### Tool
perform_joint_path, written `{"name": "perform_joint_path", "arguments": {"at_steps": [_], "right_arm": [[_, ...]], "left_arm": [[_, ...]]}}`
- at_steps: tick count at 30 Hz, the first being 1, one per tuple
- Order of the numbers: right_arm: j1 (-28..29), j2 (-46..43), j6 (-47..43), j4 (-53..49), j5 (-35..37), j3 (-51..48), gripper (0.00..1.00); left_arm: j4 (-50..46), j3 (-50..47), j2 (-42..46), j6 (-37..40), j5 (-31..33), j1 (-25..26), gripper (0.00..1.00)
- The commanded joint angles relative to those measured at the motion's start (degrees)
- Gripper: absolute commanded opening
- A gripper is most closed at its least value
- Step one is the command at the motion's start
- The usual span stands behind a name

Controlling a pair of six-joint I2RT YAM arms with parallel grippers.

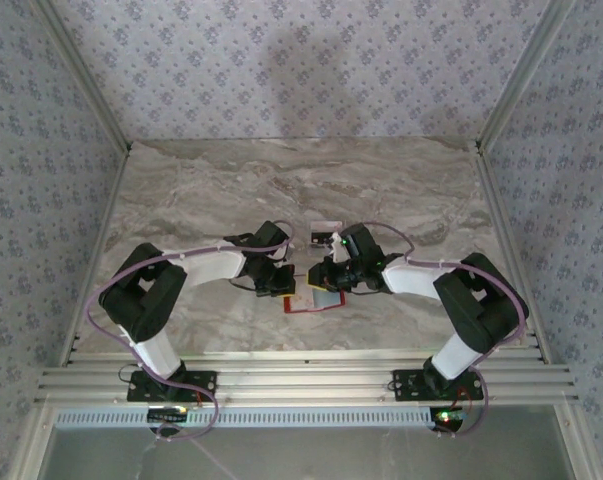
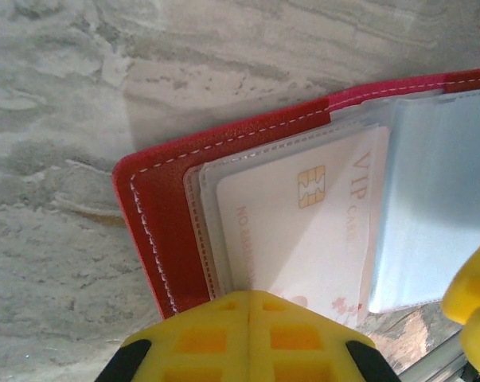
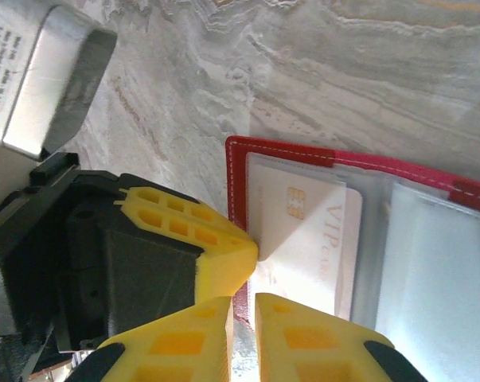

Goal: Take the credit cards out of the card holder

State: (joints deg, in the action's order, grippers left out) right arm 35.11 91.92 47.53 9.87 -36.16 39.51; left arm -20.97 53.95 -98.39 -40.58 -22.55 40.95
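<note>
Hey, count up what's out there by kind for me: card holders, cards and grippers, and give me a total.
card holder: 1
cards: 2, the VIP card inside it and what looks like a loose card lying beyond it
grippers: 2, the left gripper and the right gripper
total: 5

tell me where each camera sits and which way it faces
top external: above and behind the bases, looking down at the table; both arms reach to the red card holder.
left wrist: on the left arm, looking past the left gripper at the VIP card.
right wrist: on the right arm, looking past the right gripper at that card; left gripper beside it.
shared: wrist views both see the card.
</note>
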Motion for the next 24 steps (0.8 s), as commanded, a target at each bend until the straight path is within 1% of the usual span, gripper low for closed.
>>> {"name": "perform_joint_path", "arguments": {"at_steps": [1,11,20,24], "right_arm": [[-0.13,0.76,-3.2,-7.49,4.71,0.84,0.17],[0.26,4.44,-3.14,-5.54,3.49,0.84,0.17],[0.66,5.37,-3.13,-5.05,2.8,1.16,0.18],[0.74,5.52,-2.15,-2.7,0.95,0.79,0.16]], "left_arm": [[-2.77,0.1,-0.66,-0.02,1.42,0.5,0.05],[-2.93,0.19,-0.49,-0.12,1.51,0.61,0.05],[-2.77,0.09,-0.59,-0.12,1.39,0.65,0.05],[-2.71,0.16,-0.66,-0.05,1.39,0.62,0.05]]}}
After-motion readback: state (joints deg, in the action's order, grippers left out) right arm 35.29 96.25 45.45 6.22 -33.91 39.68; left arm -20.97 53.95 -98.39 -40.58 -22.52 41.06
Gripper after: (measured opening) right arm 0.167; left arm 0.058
